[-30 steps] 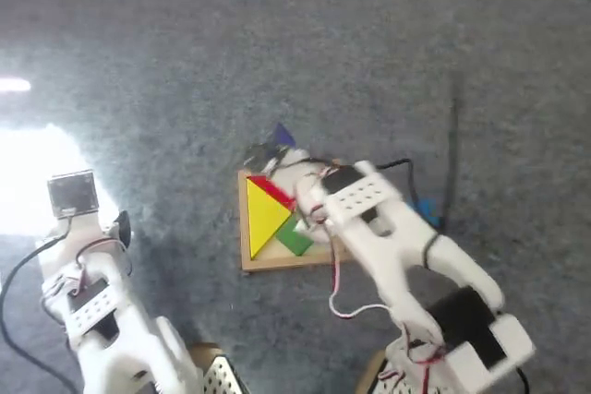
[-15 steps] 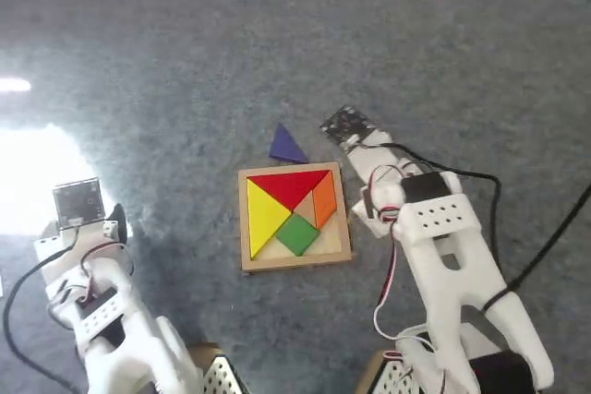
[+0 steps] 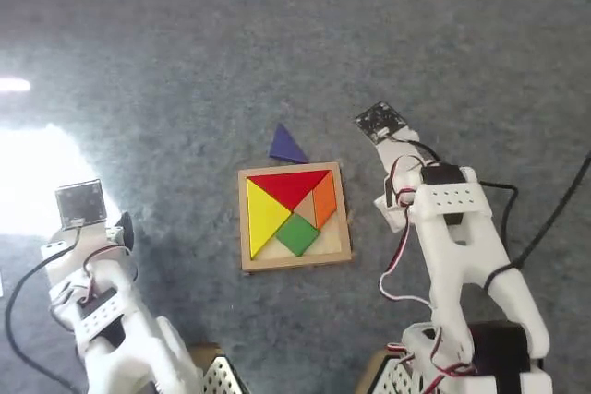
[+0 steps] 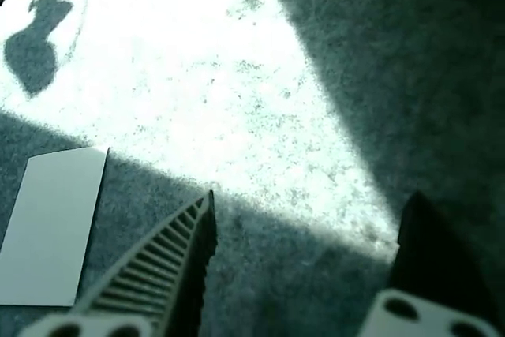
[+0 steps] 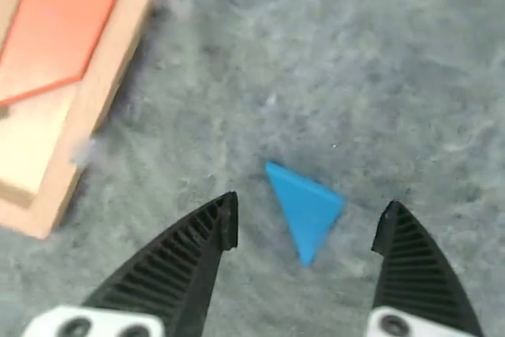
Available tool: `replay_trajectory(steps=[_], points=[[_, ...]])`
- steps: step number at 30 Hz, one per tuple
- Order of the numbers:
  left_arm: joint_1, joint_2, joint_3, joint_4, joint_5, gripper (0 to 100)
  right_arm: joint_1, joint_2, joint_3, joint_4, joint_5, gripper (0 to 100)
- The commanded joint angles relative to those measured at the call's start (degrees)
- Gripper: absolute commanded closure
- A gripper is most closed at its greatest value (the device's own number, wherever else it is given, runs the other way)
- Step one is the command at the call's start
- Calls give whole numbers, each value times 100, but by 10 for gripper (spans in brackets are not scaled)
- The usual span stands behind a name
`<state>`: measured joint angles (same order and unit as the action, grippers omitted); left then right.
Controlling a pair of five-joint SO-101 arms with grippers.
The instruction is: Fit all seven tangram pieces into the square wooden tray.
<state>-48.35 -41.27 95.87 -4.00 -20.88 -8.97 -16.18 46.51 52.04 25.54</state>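
The square wooden tray (image 3: 249, 260) holds a red triangle (image 3: 289, 185), a yellow triangle (image 3: 263, 215), a green square (image 3: 296, 234) and an orange piece (image 3: 325, 201); bare wood shows at its near right corner. A purple triangle (image 3: 287, 146) lies on the carpet just beyond the tray. My right arm (image 3: 445, 205) stands to the right of the tray. My right gripper (image 5: 310, 203) is open and hangs over a small blue triangle (image 5: 306, 209), one finger on each side, with the tray's corner (image 5: 88, 120) close by. My left gripper (image 4: 312, 195) is open over bare carpet.
Grey carpet covers the table. A bright patch of sunlight (image 3: 32, 177) falls at the left, by the left arm (image 3: 92, 292). A white card (image 4: 51, 226) lies on the carpet near the left gripper. Cables (image 3: 545, 219) trail to the right of the right arm.
The right arm has swung from above the tray to the carpet on its right, uncovering the orange piece in the tray. The left arm has hardly moved.
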Motion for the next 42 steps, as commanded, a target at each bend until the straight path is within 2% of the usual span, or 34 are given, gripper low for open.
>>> replay_trajectory(steps=[1,15,19,21,24,28,42], points=[[18,-114,-48,26,26,648,75,31,-44,-338,-290,706],[18,-114,-48,26,18,648,40,92,-88,-356,-281,706],[18,-114,-48,26,18,648,31,101,-527,-303,-299,706],[18,-114,-48,26,18,648,-171,110,-818,-347,-308,705],[18,-114,-48,26,18,648,-840,356,-1451,-242,-316,704],[18,-114,-48,26,18,648,-1596,1182,-2549,119,-325,704],[18,-114,-48,26,18,648,-2193,5086,-6198,-391,-448,704]])
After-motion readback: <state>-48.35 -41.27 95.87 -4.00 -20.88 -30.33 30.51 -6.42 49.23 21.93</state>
